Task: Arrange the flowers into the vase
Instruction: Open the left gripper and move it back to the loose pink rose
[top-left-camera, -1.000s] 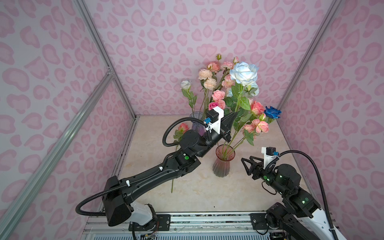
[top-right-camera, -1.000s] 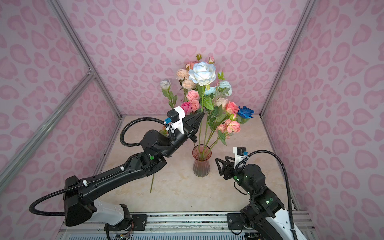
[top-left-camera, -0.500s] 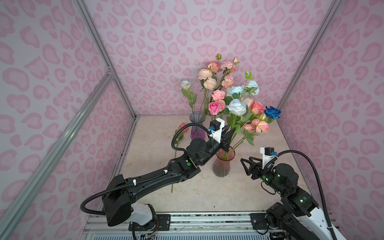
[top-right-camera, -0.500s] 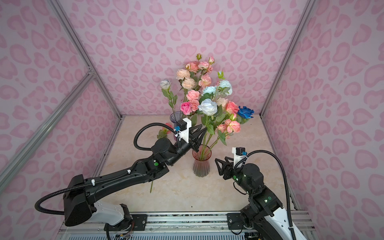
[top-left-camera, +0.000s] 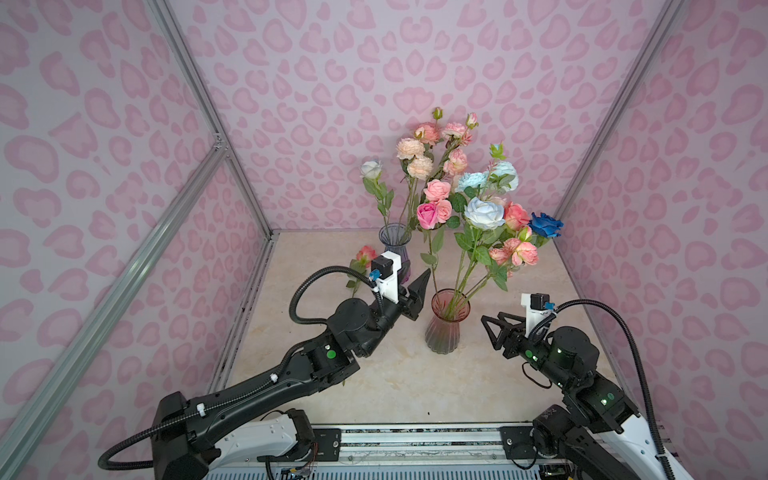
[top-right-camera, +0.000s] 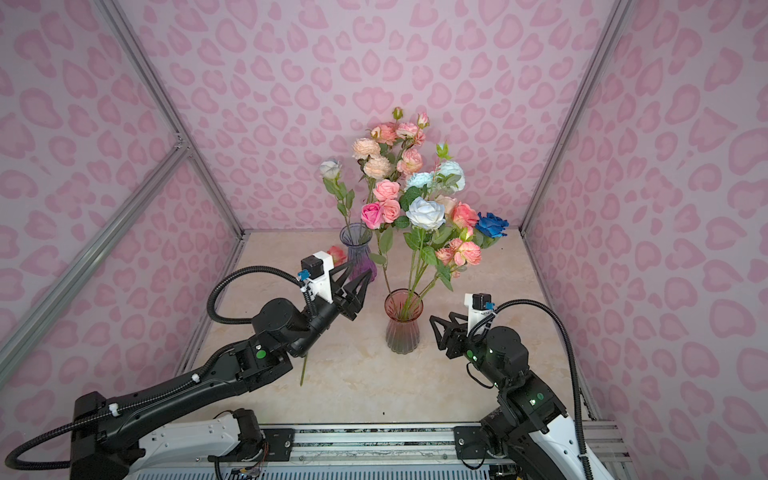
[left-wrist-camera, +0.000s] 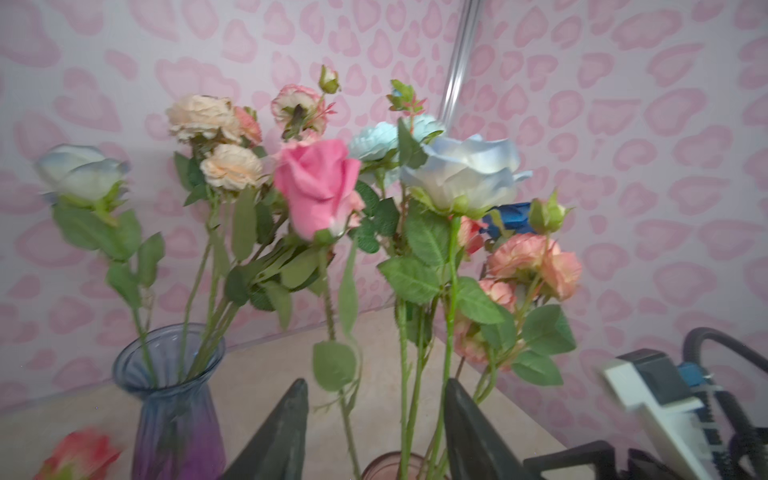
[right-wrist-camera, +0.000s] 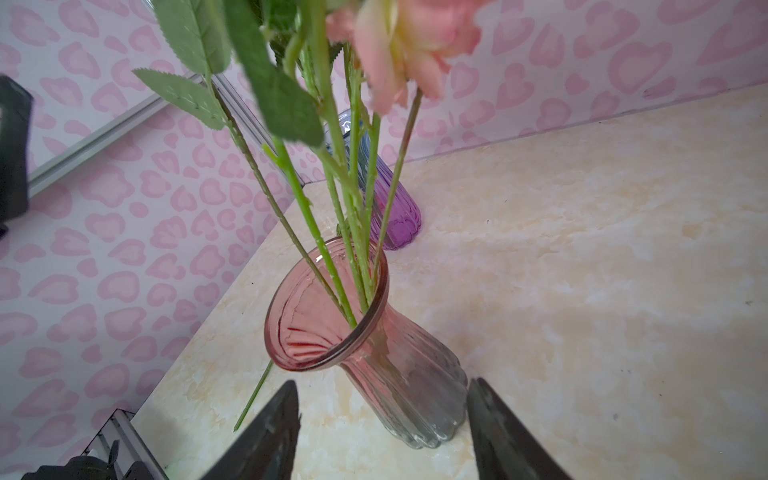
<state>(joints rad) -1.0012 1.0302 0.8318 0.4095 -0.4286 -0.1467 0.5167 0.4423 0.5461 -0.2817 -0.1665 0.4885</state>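
Note:
A pink glass vase (top-left-camera: 445, 332) (top-right-camera: 402, 328) (right-wrist-camera: 374, 349) stands mid-table and holds several flowers, among them a pale blue-white rose (top-left-camera: 484, 212) (top-right-camera: 424, 212) (left-wrist-camera: 461, 174) and a deep blue rose (top-left-camera: 546, 225). My left gripper (top-left-camera: 419, 286) (top-right-camera: 360, 270) (left-wrist-camera: 376, 384) is open just left of the stems and holds nothing. To the right of the vase my right gripper (top-left-camera: 492, 321) (top-right-camera: 441, 319) (right-wrist-camera: 383, 384) is open and empty, roughly level with the vase's rim. One red-pink flower (top-left-camera: 365, 253) (top-right-camera: 337, 254) (left-wrist-camera: 79, 453) lies on the table under my left arm.
A purple-blue vase (top-left-camera: 395, 243) (top-right-camera: 357, 249) (left-wrist-camera: 174, 399) at the back holds several peach, pink and white flowers. Pink patterned walls close in the left, back and right sides. The marble tabletop (top-left-camera: 519, 266) ends at a metal rail (top-left-camera: 415, 436) in front.
My left gripper carried the pale blue-white rose down, its stem went into the pink vase, the jaws opened and the gripper drew back leftward. The right arm stayed still.

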